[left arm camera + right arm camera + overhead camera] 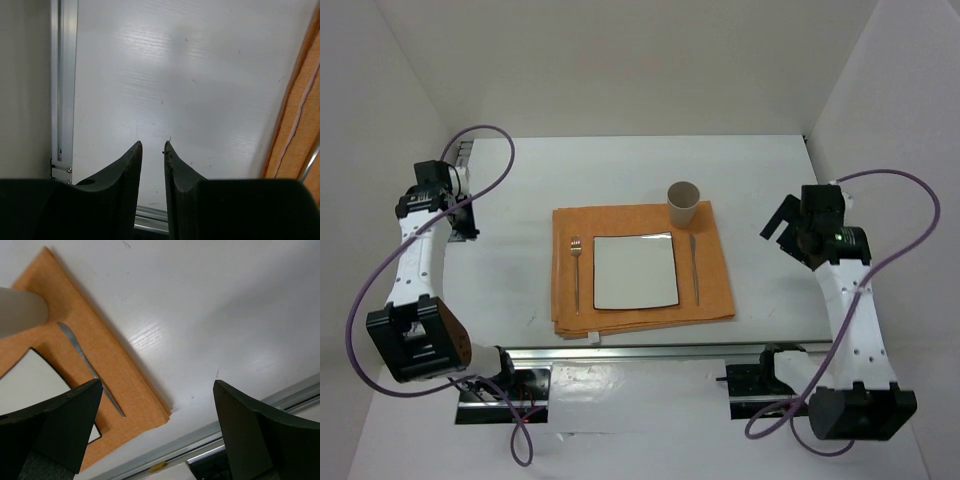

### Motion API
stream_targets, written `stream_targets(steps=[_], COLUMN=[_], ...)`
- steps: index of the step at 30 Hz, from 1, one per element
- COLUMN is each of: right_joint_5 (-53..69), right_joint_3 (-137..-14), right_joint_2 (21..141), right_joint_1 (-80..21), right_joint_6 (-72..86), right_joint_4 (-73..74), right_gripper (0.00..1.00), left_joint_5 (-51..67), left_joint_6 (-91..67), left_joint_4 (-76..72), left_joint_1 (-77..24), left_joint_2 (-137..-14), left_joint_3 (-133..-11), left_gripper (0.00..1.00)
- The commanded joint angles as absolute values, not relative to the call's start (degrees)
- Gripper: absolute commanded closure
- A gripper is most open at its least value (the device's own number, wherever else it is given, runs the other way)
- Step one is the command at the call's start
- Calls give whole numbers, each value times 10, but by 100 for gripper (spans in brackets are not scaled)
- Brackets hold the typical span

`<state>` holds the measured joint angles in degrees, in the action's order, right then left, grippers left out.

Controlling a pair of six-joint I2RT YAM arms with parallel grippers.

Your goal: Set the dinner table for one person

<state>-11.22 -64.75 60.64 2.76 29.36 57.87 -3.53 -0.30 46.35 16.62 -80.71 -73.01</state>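
**White bench [520, 200] laid, both tools empty**

Bench under orange placemat [720, 290] bearing plate [635, 270], fork [576, 265], knife [694, 268], cup [682, 205]. Gripping nothing: left tool [152, 147] narrowly parted, right tool [157, 385] spread wide. Risk: inward swing of right tool clipping cup, toppling it.

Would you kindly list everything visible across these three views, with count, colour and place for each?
matte white rectangular tabletop: one, white, beneath everything
silver metal rails: two seen, silver, near and left table edges
orange cloth mat: one, orange, table centre
white square plate: one, white, middle of mat
metal fork: one, silver, on mat, left of plate
metal knife: one, silver, on mat, right of plate
beige paper cup: one, beige, upright, mat's far right corner
purple cables: two, purple, one looping off each arm
left gripper: black, narrowly apart, empty, over bare table
right gripper: black, wide open, empty, right of mat
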Motion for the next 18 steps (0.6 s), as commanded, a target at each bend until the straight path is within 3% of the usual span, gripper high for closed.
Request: stream_targets(steps=[1,18], right_joint_5=[-131,-110], right_joint_3=[-672,-696], right_joint_2=[548,512], right_joint_1=[26,26], right_joint_6=[323,337], right_joint_4=[585,640], right_gripper=[0,0], left_joint_5=[-51,-34], left_joint_6=[22,27], left_joint_4=[471,504], left_joint_1=[171,171], left_joint_2=[-759,-710], left_joint_3=[-716,-708], left_gripper=[69,69])
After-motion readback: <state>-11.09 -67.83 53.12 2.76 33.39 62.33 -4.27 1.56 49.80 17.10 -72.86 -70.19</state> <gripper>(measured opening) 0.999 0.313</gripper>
